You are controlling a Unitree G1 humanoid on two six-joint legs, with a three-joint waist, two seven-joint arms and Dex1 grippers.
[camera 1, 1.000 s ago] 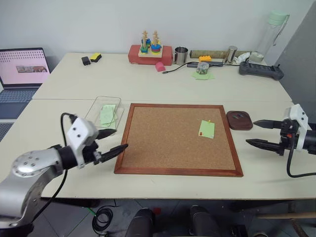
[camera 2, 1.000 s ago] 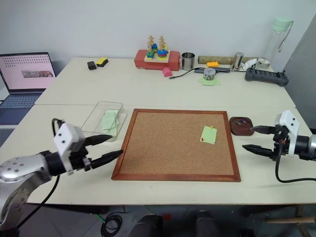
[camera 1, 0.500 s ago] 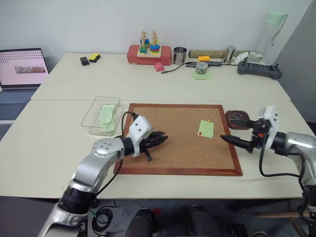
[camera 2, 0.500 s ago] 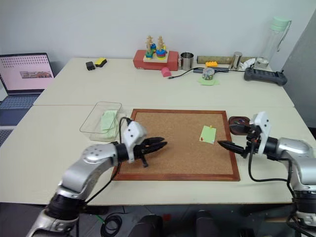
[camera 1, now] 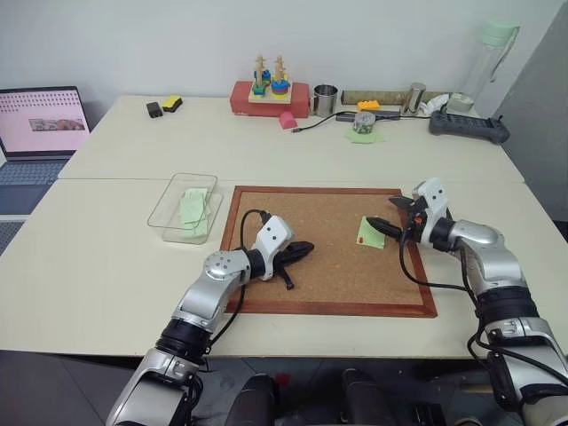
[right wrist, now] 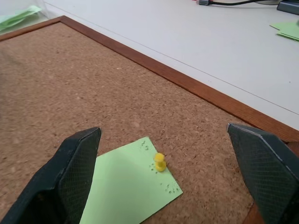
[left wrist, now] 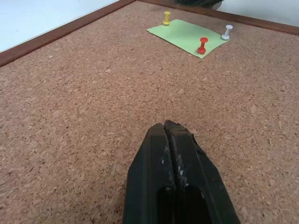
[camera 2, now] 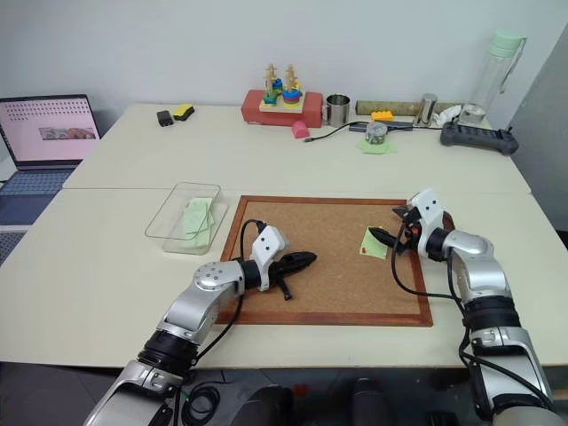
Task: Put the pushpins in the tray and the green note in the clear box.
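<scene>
1. Pinning the green note [camera 1: 371,232] to the cork board [camera 1: 302,284] are the pushpins: a yellow pin [right wrist: 160,161] at one corner and a red pin [left wrist: 202,45] at another, with a white pin [left wrist: 226,31] near the red one.
2. Each pin looks tiny, hard and slick; I judge the flared head the only sound hold, pulled straight out of the board.
3. The note looks thin and limp, likely to tear if dragged while pinned; lift it by a free edge afterwards.
4. The right gripper [right wrist: 173,182] reaches low over the board's right side, fingers spread wide and empty, straddling the yellow pin.
5. The left gripper [camera 1: 300,251] lies low over the board's middle, fingers pressed together on nothing, pointing toward the note.
6. The tray [camera 1: 411,213] sits just off the board's right edge behind the right gripper; the clear box [camera 1: 170,202] lies just off its left edge.
</scene>
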